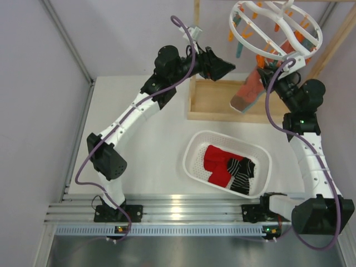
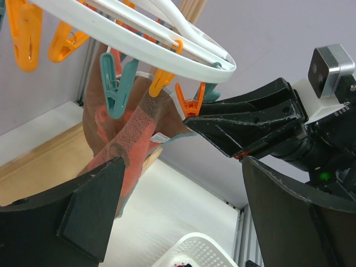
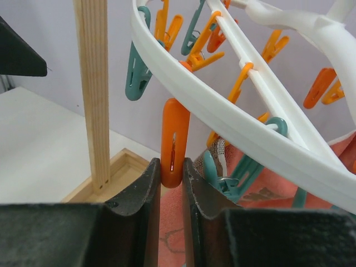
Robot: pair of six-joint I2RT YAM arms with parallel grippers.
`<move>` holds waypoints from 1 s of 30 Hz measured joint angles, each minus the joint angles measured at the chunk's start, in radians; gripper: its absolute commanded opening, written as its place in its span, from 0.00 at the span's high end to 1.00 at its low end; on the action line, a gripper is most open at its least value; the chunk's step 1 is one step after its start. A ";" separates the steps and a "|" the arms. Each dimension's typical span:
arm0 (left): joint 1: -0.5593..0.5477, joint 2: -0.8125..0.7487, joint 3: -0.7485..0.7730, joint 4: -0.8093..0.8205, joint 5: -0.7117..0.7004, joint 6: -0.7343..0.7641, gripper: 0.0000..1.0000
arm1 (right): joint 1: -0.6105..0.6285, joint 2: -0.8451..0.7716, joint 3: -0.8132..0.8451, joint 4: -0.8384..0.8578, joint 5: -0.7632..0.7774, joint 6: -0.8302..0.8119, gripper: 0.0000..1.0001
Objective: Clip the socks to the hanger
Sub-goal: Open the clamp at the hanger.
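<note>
Orange plastic sits between my right fingers [image 3: 146, 183] — they are clamped on the lower end of an orange clip [image 3: 173, 139] that hangs from the rim of the white hanger [image 3: 222, 103]. The hanger is up at the far right, above the wooden frame [image 1: 214, 114], and one of the frame's upright posts [image 3: 92, 83] stands near the clip. A salmon-and-teal sock [image 1: 249, 92] hangs below the ring. My left fingers [image 2: 92, 206] stand wide apart with nothing between them, raised near the hanger and facing the right arm's end. The socks [image 1: 222, 164] — red ones and black ones with thin white stripes — lie bundled together in the white perforated basket [image 1: 192, 161] on the surface [image 1: 144, 167], well apart from both pairs of fingers.
</note>
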 measured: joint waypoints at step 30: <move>-0.013 0.043 0.048 0.083 0.031 -0.178 0.09 | 0.006 -0.060 0.056 -0.093 -0.076 -0.458 1.00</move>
